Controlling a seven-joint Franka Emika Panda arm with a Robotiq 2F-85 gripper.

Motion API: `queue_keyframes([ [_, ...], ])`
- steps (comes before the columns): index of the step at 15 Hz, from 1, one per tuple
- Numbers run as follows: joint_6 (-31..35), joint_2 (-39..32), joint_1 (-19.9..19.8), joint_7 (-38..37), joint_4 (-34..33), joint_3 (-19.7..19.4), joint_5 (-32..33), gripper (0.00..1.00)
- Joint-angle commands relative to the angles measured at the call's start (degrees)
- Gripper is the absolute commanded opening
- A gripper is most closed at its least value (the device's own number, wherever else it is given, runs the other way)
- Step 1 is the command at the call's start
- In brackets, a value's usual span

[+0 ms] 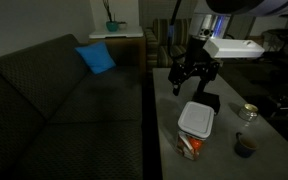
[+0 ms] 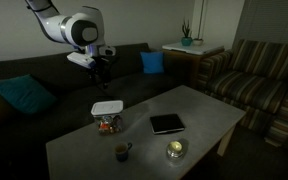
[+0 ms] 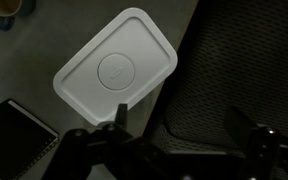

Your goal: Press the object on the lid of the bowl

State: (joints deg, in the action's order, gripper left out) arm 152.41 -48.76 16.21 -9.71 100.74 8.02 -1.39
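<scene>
Closest to the wrist camera, the pincer [image 3: 176, 135] fills the lower edge of the view, its jaws spread wide and grasping nothing. Beyond it lies the white lid [image 3: 119, 70], and at the lid's centre the object [image 3: 116, 72] shows only as a faint round mark.

In both exterior views the pincer [image 1: 194, 82] [image 2: 102, 72] hangs in the air well above the bowl [image 1: 192, 143] [image 2: 108, 122], clear of the lid. The press therefore looks not yet made. By this reading the arm is at the approach stage. What is left is to line up over the lid's centre, come down and push.

The bowl stands near the edge of a pale worktop [image 2: 209, 115], on the side next to a dark sofa [image 2: 34, 75]. Also on the worktop are a flat black item [image 2: 167, 124], a small dark cup [image 2: 122, 152] and a glass dish [image 2: 175, 150]. The room is dim, with blue cushions [image 2: 154, 63] on the sofa, a striped armchair [image 2: 269, 80] and a potted plant [image 2: 187, 35] on a side table.
</scene>
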Motion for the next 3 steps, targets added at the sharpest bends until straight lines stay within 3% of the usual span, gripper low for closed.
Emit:
queue_keyframes([
  [1,-1.8,2.7,-1.7,2.4,2.9,2.0,-1.3,1.00],
  [3,-1.4,2.8,-2.2,3.1,3.2,2.8,-1.6,1.00],
])
